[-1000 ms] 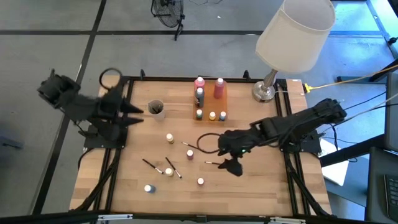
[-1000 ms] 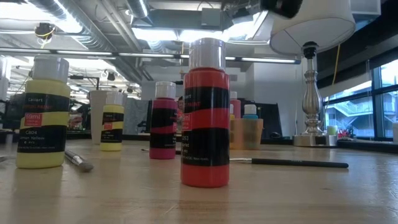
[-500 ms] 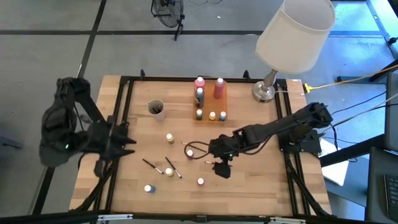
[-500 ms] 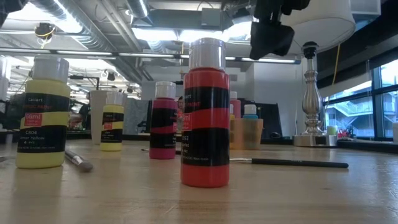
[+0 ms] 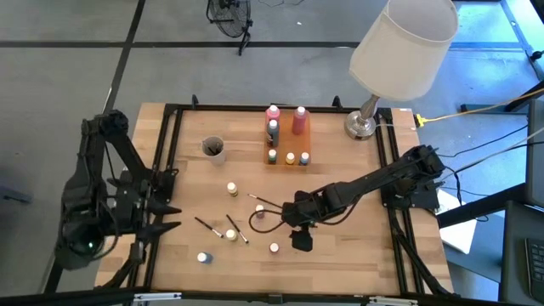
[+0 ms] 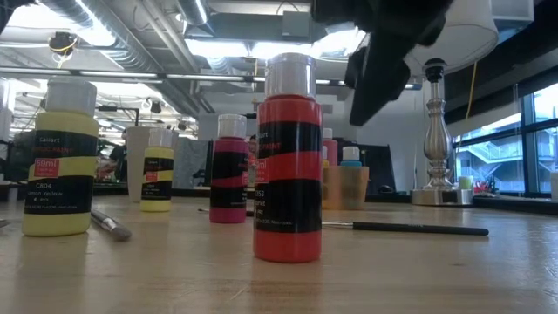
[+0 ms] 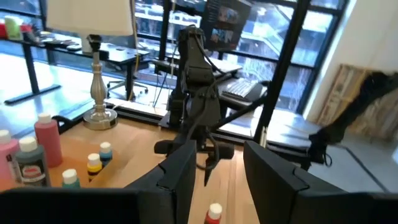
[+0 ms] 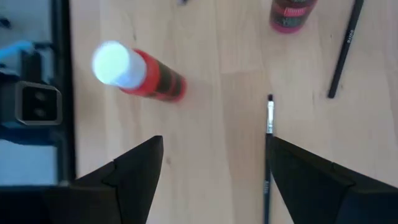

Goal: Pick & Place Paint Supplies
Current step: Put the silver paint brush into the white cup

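Note:
Small paint bottles stand upright on their bases on the wooden table (image 5: 340, 263): a red one with a white cap (image 5: 274, 247) (image 8: 134, 71) (image 6: 288, 157), a magenta one (image 5: 259, 211) and yellow ones (image 5: 230, 235). Thin dark brushes (image 5: 236, 229) (image 8: 269, 155) lie flat among them. My right gripper (image 5: 297, 236) (image 8: 214, 180) hangs open and tilted down above the table, just right of the red bottle, touching nothing. My left gripper (image 5: 172, 218) (image 7: 221, 177) is open, level, at the table's left edge, with nothing between its fingers.
At the far middle an orange holder (image 5: 289, 140) carries pink, dark and small bottles. A cup (image 5: 212, 148) stands at the far left. A white-shaded lamp (image 5: 399, 47) rises at the far right corner. Black frame rails (image 5: 161, 170) run along the table's sides.
My left arm has swung from beside the cup toward the table's near edge along the left rail and come down, its gripper now pointing level across the table. My right gripper has sunk and drifted left and nearer, toward the red bottle, staying open.

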